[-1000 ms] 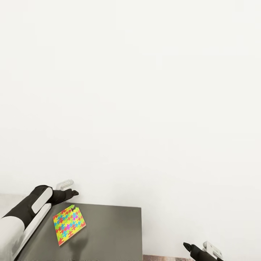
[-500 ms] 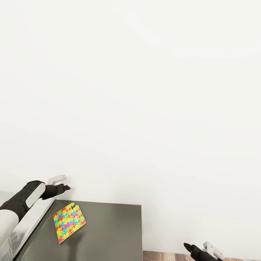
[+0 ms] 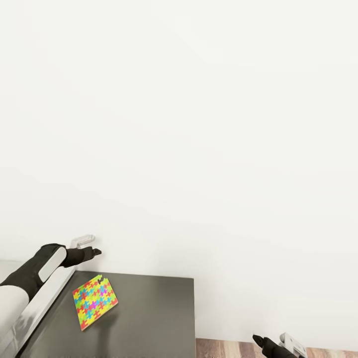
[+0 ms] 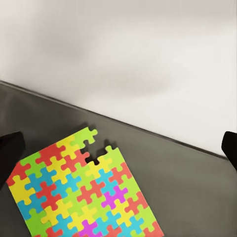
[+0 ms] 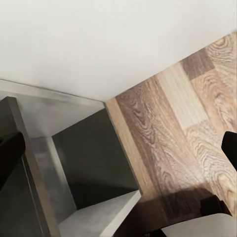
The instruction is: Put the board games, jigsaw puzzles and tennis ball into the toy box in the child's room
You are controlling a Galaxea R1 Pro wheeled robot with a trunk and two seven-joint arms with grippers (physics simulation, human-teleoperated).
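Observation:
One jigsaw puzzle (image 3: pixel 95 301), a flat square of yellow, pink, blue and green pieces, lies on a dark grey cabinet top (image 3: pixel 149 318). In the left wrist view the same puzzle (image 4: pixel 79 195) shows a notch in its far edge. My left gripper (image 3: pixel 93 252) hangs above the cabinet's back left corner, beyond and above the puzzle. It is open (image 4: pixel 118 153), its fingers wide apart and holding nothing. Low at the right, my right gripper (image 3: pixel 258 341) is over the floor, also open (image 5: pixel 118 153) and empty. The toy box, board games, tennis ball and bed are out of view.
A white wall (image 3: pixel 199 124) stands right behind the cabinet. A pale grey edge (image 3: pixel 40 303) runs along the cabinet's left side under my left arm. Wooden floor (image 5: pixel 187 118) lies to the right of the cabinet, whose dark side panel (image 5: pixel 94 153) faces the right wrist camera.
The whole head picture has shifted up a little, showing more floor. My left gripper has risen and drawn back from the puzzle. The puzzle has stayed put.

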